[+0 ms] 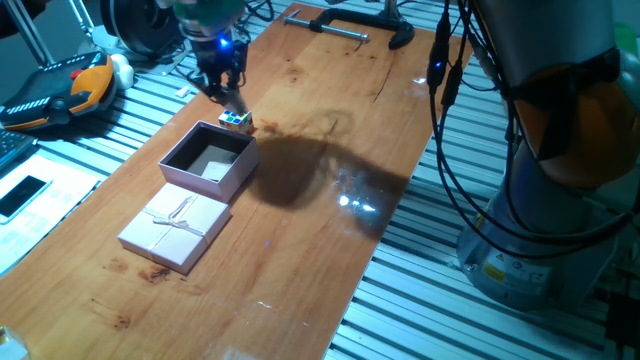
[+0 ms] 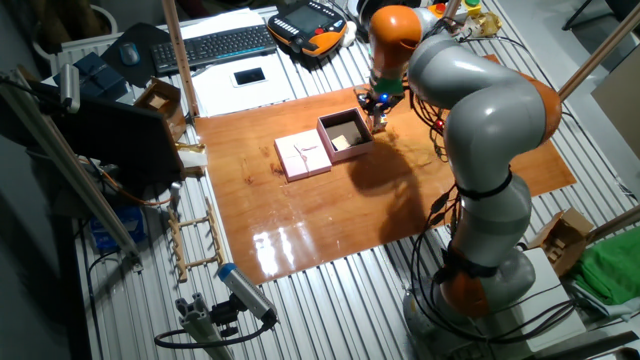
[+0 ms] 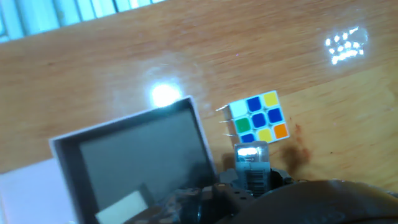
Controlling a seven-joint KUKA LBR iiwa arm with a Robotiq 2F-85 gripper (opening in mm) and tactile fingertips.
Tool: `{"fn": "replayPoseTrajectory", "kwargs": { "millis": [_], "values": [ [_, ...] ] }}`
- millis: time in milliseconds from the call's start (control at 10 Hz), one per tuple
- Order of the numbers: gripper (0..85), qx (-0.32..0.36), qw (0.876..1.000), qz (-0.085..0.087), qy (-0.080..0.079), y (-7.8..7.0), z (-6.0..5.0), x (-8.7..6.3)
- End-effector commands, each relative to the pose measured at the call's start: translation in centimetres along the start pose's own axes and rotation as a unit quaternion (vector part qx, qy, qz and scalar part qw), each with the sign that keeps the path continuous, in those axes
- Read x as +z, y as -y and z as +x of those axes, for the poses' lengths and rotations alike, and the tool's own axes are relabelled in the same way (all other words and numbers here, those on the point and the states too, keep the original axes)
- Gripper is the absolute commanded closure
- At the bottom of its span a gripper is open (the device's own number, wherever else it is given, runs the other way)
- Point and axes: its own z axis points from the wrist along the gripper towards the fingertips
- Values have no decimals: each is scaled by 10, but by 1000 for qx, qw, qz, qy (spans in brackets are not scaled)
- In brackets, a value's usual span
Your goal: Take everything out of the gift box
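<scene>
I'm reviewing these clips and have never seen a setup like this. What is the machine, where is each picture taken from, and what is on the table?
The machine is a single robot arm with a two-finger gripper at its end. Two pictures come from fixed cameras looking at the wooden table from different sides; the third comes from a camera on the hand, looking along the fingers. On the table sits an open pink gift box with a pale piece inside, and its lid, with a ribbon bow, lies beside it. A multicoloured puzzle cube rests on the wood just outside the box, right at the gripper. Whether the fingers grip it is unclear.
</scene>
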Motion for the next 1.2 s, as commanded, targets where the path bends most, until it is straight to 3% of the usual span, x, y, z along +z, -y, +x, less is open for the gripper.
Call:
{"fn": "replayPoseTrajectory", "kwargs": {
  "millis": [0,500,1100],
  "values": [
    [840,-4,1000,-2,-1,5,1,5],
    [840,-30,1000,-7,2,16,10,33],
    [840,-41,999,-25,6,31,26,61]
  ]
}}
